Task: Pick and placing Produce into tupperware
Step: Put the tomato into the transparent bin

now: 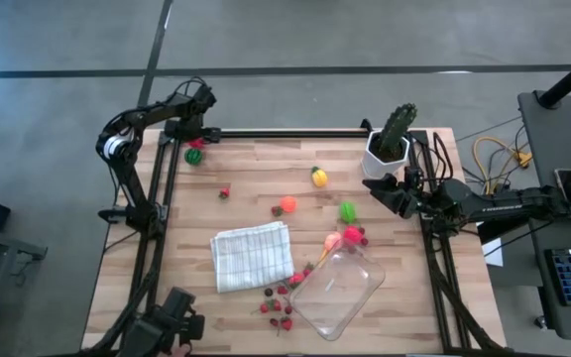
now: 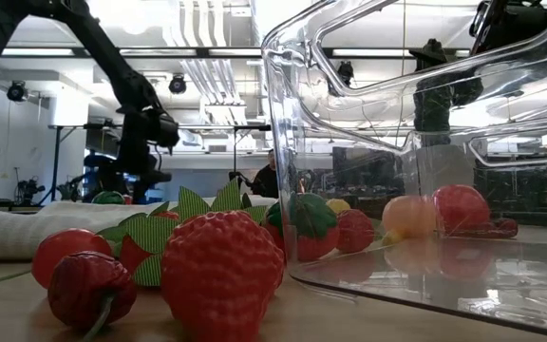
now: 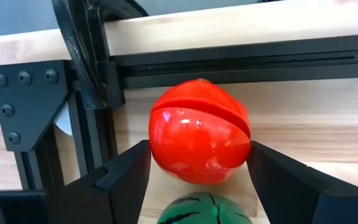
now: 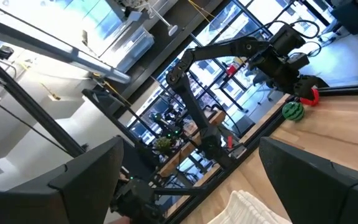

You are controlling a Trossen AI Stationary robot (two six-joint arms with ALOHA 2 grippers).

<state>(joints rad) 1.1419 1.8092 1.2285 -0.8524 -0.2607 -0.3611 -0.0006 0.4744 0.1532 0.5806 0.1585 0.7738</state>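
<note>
At the far left corner of the table (image 1: pixel 266 188), the left gripper (image 1: pixel 195 142) pinches a red tomato (image 3: pixel 199 130) between both fingers (image 3: pixel 126 174), raised above the wood. Just below it lies a small green melon (image 1: pixel 194 156), on the table beside the black frame rail (image 3: pixel 229 59).

Moving right: a small red berry (image 1: pixel 224 192) sits alone on bare wood. A white checked cloth (image 1: pixel 253 255) lies folded near the middle. Near of it, a cluster of strawberries (image 1: pixel 277 311) lies loose by the tupperware's left corner. An orange fruit (image 1: pixel 287 205) and a yellow one (image 1: pixel 318 178) lie farther back, well apart.

The tupperware (image 1: pixel 337 292) sits right of the cloth, near edge of table, turned at an angle. Nothing shows inside it from above. A pink and red group (image 1: pixel 346 238) lies against its far rim; a green piece (image 1: pixel 347 211) lies just beyond.

At the right edge, the right gripper (image 1: pixel 385 190) hovers near the cactus pot (image 1: pixel 386 154), jaws spread wide, holding nothing.
</note>
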